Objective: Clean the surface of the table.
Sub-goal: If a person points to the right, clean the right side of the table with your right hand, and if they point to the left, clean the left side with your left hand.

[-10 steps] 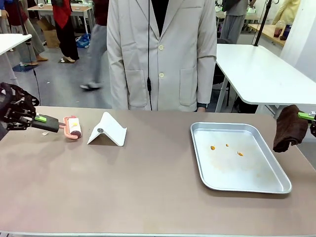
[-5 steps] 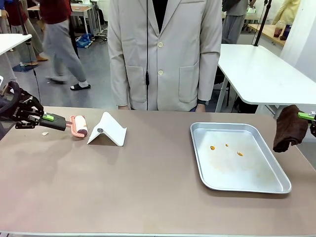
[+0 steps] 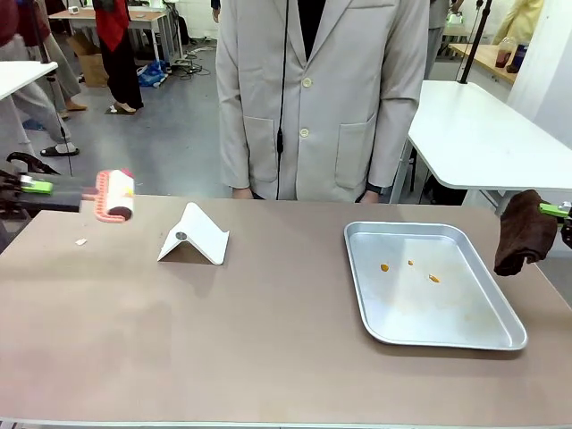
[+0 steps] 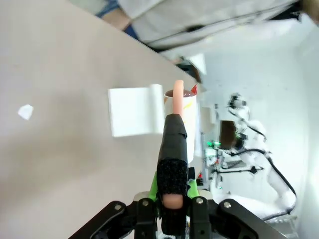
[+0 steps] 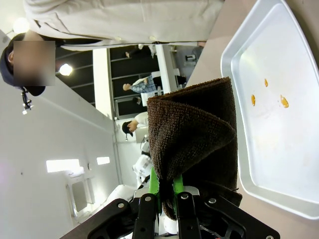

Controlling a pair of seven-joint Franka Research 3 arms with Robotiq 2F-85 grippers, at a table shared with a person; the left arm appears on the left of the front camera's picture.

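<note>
The brownish table has a small white scrap near its far left. Above that corner my left gripper is shut on the black handle of a pink-framed roller, which hangs clear of the surface. In the left wrist view the left gripper clamps the handle, the roller head points away, and the scrap lies on the table. At the far right edge my right gripper is shut on a dark brown cloth. The cloth folds over the right gripper.
A white folded stand sits left of centre. A silver tray on the right holds a few orange crumbs; the tray lies to the left of the cloth. A person in a pale coat stands at the far edge.
My left gripper has lifted the roller off the table and drawn it back to the left. The person has stepped slightly right. The right arm and cloth have not moved.
</note>
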